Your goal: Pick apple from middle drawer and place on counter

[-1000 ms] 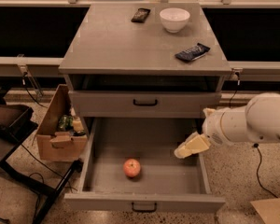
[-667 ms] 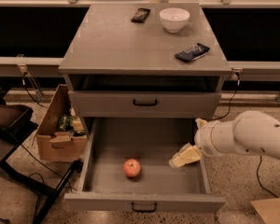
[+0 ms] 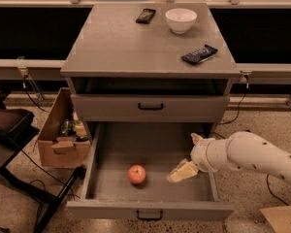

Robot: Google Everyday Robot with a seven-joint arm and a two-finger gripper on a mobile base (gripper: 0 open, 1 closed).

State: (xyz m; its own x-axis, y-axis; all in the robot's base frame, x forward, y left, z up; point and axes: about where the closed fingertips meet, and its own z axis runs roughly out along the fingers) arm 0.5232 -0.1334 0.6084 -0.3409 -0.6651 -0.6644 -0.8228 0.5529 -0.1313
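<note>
The red-orange apple (image 3: 137, 174) lies on the grey floor of the open middle drawer (image 3: 111, 188), near its front centre. My gripper (image 3: 177, 176) is inside the drawer on the right, low over the floor, its pale fingers pointing left toward the apple, about a hand's width from it. It holds nothing. The white arm comes in from the right over the drawer's side wall. The grey counter (image 3: 121, 47) is the cabinet's top slab above.
On the counter stand a white bowl (image 3: 181, 20), a dark packet (image 3: 199, 54) and a small dark object (image 3: 145, 15). A closed drawer front with a black handle (image 3: 150, 107) sits above the open drawer. A cardboard box (image 3: 58, 137) with items stands left of it.
My gripper has moved left and down into the drawer, closer to the apple. The apple has not moved.
</note>
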